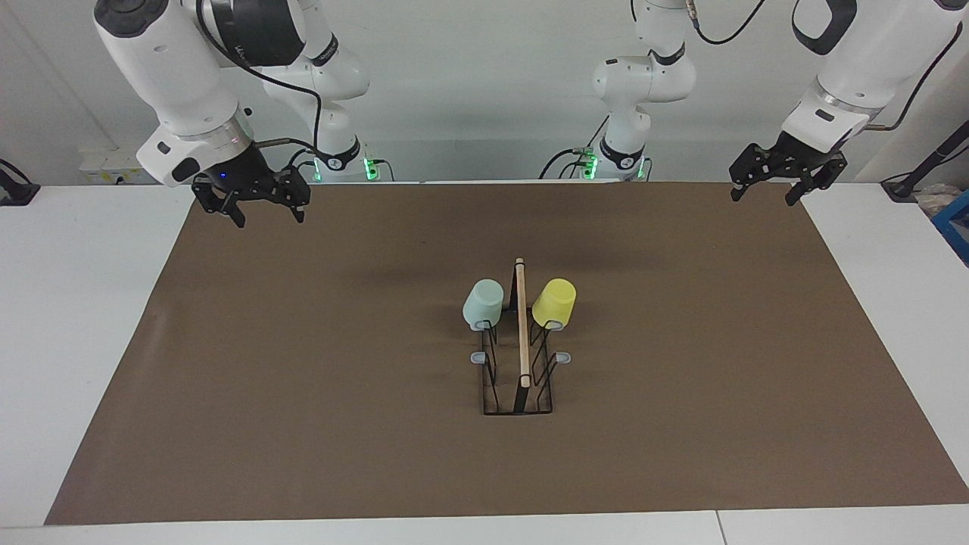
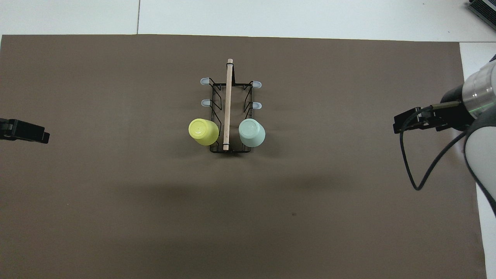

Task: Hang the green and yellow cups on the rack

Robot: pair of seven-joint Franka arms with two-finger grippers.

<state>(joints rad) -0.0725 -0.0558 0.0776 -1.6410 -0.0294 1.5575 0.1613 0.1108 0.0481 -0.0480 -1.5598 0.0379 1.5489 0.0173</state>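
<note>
1. The black wire rack (image 1: 518, 378) stands in the middle of the brown mat (image 1: 303, 378). A long wooden rod (image 1: 521, 322) lies along its top.
2. The green cup (image 1: 483, 303) sits upside down on a prong at the end of the rack nearer to the robots, on the side toward the right arm's end of the table.
3. The yellow cup (image 1: 553, 302) sits upside down on the prong across the rod from it, on the side toward the left arm's end.
4. Both cups look hung up already, so I think the job is done.
5. Four grey-tipped prongs are bare, like this one (image 2: 204, 81).
6. The left gripper (image 1: 767, 182) is up over the edge of the mat, with its fingers apart and nothing in them.
7. The right gripper (image 1: 253, 208) is up over the other edge of the mat, fingers apart and holding nothing too.
8. The cups look like light, stiff plastic, and smooth, so they may slip.
9. They have no handle, so I would pinch one across its sides.
</note>
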